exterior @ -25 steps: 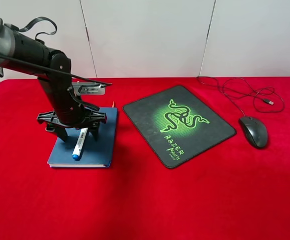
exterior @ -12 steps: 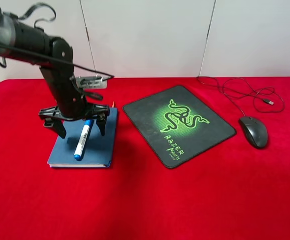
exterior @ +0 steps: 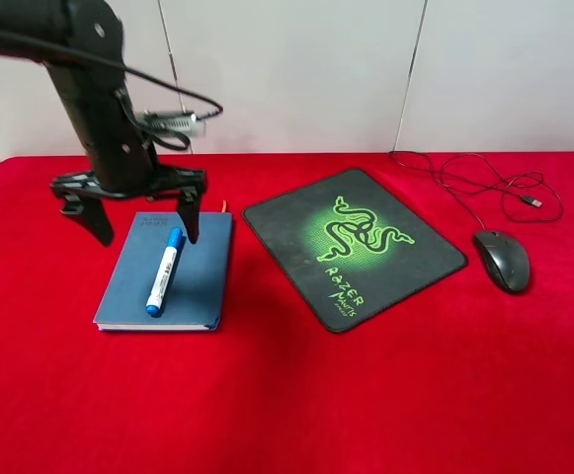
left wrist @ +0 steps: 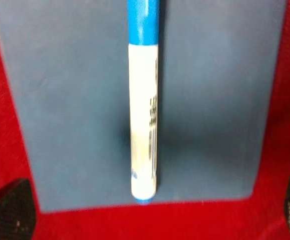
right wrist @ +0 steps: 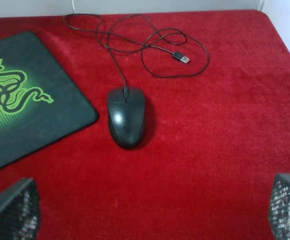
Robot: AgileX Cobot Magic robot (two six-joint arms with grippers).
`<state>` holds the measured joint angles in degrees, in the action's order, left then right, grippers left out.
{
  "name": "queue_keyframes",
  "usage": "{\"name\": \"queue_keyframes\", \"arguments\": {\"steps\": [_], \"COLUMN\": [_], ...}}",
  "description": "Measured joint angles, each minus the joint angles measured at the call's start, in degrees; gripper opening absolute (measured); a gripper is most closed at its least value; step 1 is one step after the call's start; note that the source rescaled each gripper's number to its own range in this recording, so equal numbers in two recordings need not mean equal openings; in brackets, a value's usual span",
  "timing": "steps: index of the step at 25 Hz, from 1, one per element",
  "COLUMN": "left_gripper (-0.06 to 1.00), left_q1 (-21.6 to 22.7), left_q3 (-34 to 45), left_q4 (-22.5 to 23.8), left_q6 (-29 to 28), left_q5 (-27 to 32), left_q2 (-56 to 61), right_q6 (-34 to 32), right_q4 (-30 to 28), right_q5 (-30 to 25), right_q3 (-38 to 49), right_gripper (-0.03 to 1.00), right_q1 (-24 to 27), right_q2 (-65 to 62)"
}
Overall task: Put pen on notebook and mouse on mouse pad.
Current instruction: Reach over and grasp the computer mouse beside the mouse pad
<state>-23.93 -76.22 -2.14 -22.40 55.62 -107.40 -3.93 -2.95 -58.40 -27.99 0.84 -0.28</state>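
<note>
The pen (exterior: 164, 272) lies lengthwise on the notebook (exterior: 203, 286) near its middle, so that half looks done. The left claw (exterior: 140, 219) hangs wide and empty above. The mouse (exterior: 502, 259) sits beside the mouse pad (exterior: 351, 247), not on it; the right claw (right wrist: 149, 212), wide, faces it.

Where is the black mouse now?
In the exterior high view, the black oval wired mouse lies on the red cloth, right of the black rectangular mouse pad.

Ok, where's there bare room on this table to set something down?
The front strip of red cloth, nearer than the notebook, mouse pad and mouse, is bare; so is the patch left of the notebook. Crowded: back right, where the cable loops.
</note>
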Motion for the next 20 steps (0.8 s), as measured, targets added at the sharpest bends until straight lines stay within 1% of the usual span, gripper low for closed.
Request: {"name": "queue_keyframes", "arguments": {"steps": [3,9,15,20], "left_gripper": [1.0,1.0,1.0,1.0], "left_q1": [0.0,0.0,0.0,0.0], "left_q3": [-0.08,-0.08,0.7,6.57], "left_q4": [0.05,0.15,1.34,1.34], "left_q6": [0.68,3.77,4.49,4.49], "left_q5": [3.38,10.74,10.79,10.9], "left_q2": [3.61,11.21,21.34,33.27], "right_q6": [0.0,0.0,0.0,0.0], "right_q4": [0.0,0.0,0.05,0.05], "right_q5": [0.0,0.0,0.0,0.0], "right_q3": [0.0,0.0,0.0,0.0], "right_gripper": [1.0,1.0,1.0,1.0], "right_q1": [0.0,0.0,0.0,0.0], "right_q2": [0.0,0.0,0.0,0.0]}}
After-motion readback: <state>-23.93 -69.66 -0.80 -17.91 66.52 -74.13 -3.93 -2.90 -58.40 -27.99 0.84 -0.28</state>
